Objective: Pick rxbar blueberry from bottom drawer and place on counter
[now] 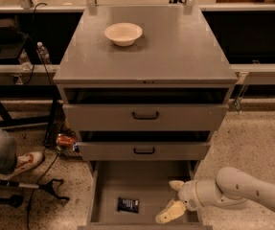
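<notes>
The rxbar blueberry (pixel 128 204) is a small dark wrapper lying flat on the floor of the open bottom drawer (pixel 108 186), left of middle near the front. My gripper (pixel 172 199) is inside the drawer's right part, to the right of the bar and apart from it. Its two pale fingers are spread and hold nothing. The white arm comes in from the lower right. The counter (pixel 175 47) is the flat grey top of the cabinet, far above the gripper.
A white bowl (pixel 123 33) stands on the counter at the back left. Two upper drawers with black handles (pixel 145 115) stand slightly open above the bottom one. A person's leg and shoe (pixel 27 160), cables and a stand lie on the speckled floor at the left.
</notes>
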You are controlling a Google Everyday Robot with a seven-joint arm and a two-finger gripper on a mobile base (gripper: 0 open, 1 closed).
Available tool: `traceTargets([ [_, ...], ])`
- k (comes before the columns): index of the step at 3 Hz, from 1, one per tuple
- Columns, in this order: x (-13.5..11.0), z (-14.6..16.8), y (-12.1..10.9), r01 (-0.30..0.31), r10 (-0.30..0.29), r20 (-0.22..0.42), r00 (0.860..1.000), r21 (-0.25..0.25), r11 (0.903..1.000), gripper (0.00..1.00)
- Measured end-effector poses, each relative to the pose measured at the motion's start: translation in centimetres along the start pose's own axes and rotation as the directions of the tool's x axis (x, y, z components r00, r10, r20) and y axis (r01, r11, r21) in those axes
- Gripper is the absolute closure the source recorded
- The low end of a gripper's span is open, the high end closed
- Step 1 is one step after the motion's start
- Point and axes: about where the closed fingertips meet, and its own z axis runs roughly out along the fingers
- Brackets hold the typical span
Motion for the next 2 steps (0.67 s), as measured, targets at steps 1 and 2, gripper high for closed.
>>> traceTargets([
  [1, 0.0, 0.0, 0.0, 0.0, 0.0, 0.0, 1.0, -0.001, 1.0, 0.0],
  [2, 0.3, 1.1, -0.5, 0.008, -0.008, 0.017, 1.0, -0.021, 0.9997, 0.0],
])
